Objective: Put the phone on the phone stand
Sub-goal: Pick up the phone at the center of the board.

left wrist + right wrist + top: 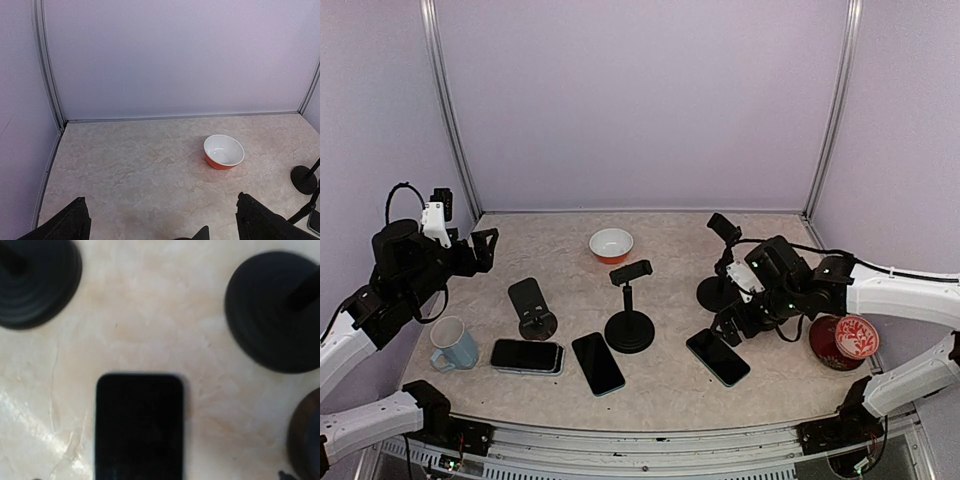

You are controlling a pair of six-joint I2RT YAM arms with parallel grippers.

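Phone (718, 357), flat on table (560, 255) near phone stand (629, 308); right gripper (728, 322) hovers above, fingers spread wide, empty, like left gripper (483, 246); reaching step; next, descent to pinch its long edges.

Orange bowl (611, 243) (223, 151), white inside, upright, nothing in it, toward back of table (670, 395), near middle. Pale blue mug (453, 344) upright at front left, handle to left. Red dish (847, 338) with white flower pattern at front right, well apart from mug. Tabletop beige, marbled. Lilac walls (640, 100) on three sides.
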